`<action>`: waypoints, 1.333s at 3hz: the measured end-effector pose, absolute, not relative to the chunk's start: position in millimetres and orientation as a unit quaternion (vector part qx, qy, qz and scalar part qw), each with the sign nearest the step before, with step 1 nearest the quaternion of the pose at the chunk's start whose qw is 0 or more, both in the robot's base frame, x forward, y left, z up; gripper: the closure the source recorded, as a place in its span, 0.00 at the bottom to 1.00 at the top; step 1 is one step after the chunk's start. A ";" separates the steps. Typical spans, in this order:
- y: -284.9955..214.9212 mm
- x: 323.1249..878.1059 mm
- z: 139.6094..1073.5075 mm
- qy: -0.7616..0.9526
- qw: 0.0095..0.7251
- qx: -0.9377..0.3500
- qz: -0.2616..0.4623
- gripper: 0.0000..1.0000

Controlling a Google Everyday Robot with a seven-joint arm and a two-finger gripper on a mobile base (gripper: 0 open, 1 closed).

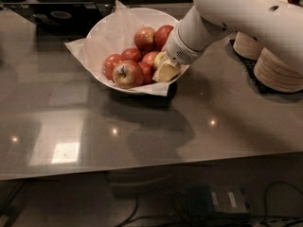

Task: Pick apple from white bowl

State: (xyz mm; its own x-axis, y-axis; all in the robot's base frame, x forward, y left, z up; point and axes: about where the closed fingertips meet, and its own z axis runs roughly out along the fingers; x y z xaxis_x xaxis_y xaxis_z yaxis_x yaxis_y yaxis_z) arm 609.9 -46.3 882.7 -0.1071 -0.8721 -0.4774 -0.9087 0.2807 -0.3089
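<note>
The white bowl, lined with crinkled white paper, stands on the grey table at the upper middle of the camera view. It holds several apples. The pale yellow-green apple lies at the right side of the pile, partly hidden by my gripper. My gripper reaches down into the bowl from the right, on the end of the white arm, and sits against that pale apple. A red-and-gold apple lies at the front of the pile, with darker red apples behind it.
Stacks of tan paper bowls stand on a dark mat at the right, close under the arm. A dark tray lies behind the bowl at the upper left. The table's front edge runs across the lower view.
</note>
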 end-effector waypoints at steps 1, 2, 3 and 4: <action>-46.3 609.8 882.7 0.743 0.296 -0.599 0.031 0.73; -46.5 608.3 884.9 0.739 0.296 -0.603 0.048 0.96; -56.8 608.1 897.3 0.732 0.305 -0.602 0.094 1.00; -65.2 610.2 919.3 0.717 0.328 -0.595 0.157 1.00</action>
State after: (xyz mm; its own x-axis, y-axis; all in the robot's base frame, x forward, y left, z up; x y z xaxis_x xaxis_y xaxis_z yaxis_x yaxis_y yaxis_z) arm 610.2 -65.2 919.3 -0.0768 -0.7502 -0.6567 -0.9558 0.2430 -0.1658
